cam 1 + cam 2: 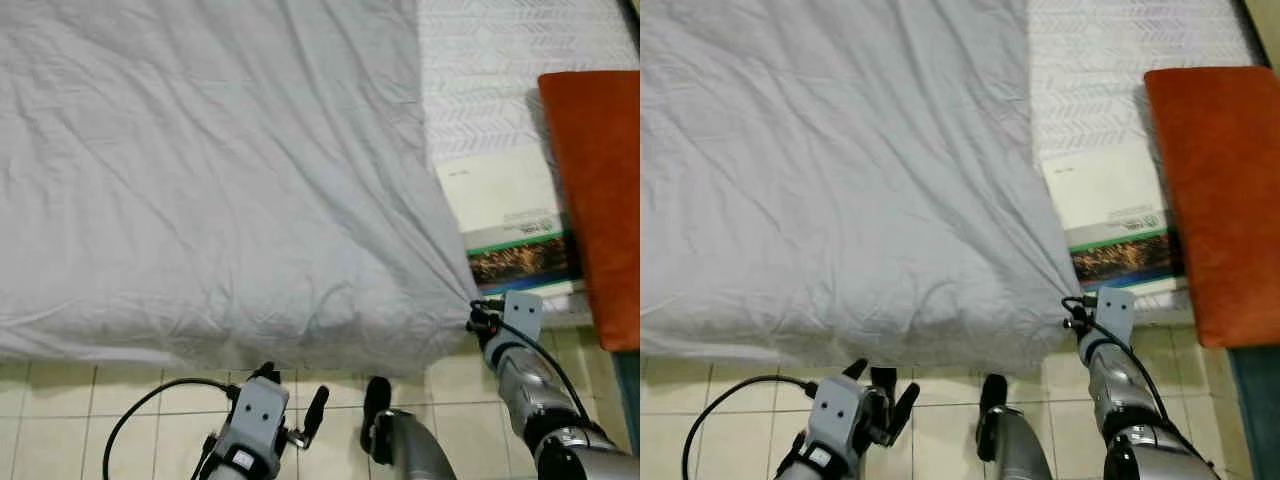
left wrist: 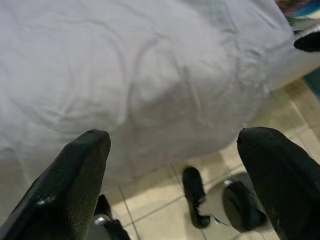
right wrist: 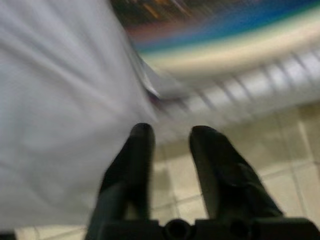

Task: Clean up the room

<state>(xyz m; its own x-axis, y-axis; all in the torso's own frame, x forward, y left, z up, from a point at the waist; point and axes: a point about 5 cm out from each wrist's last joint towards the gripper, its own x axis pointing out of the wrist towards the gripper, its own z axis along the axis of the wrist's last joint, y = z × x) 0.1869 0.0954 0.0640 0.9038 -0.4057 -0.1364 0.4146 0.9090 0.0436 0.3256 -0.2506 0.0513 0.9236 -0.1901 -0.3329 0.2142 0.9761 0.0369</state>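
A crumpled grey duvet (image 1: 220, 180) covers most of the bed and hangs over its near edge down to the tiled floor. My right gripper (image 3: 172, 131) is at the duvet's near right corner (image 1: 455, 305). Its fingers stand a little apart with floor tile showing between them, and the cloth lies just past the tips; that view is blurred. My left gripper (image 1: 292, 390) is held high over the floor in front of the bed, open wide and empty. In the left wrist view the duvet (image 2: 150, 75) lies beyond its fingers (image 2: 80, 165).
Bare white mattress (image 1: 500, 80) shows to the right of the duvet. On it lie a white and green book (image 1: 510, 220) and an orange cushion (image 1: 600, 190). Pale floor tiles (image 1: 60, 400) run along the bed's front. My own leg (image 1: 385, 420) is below the bed edge.
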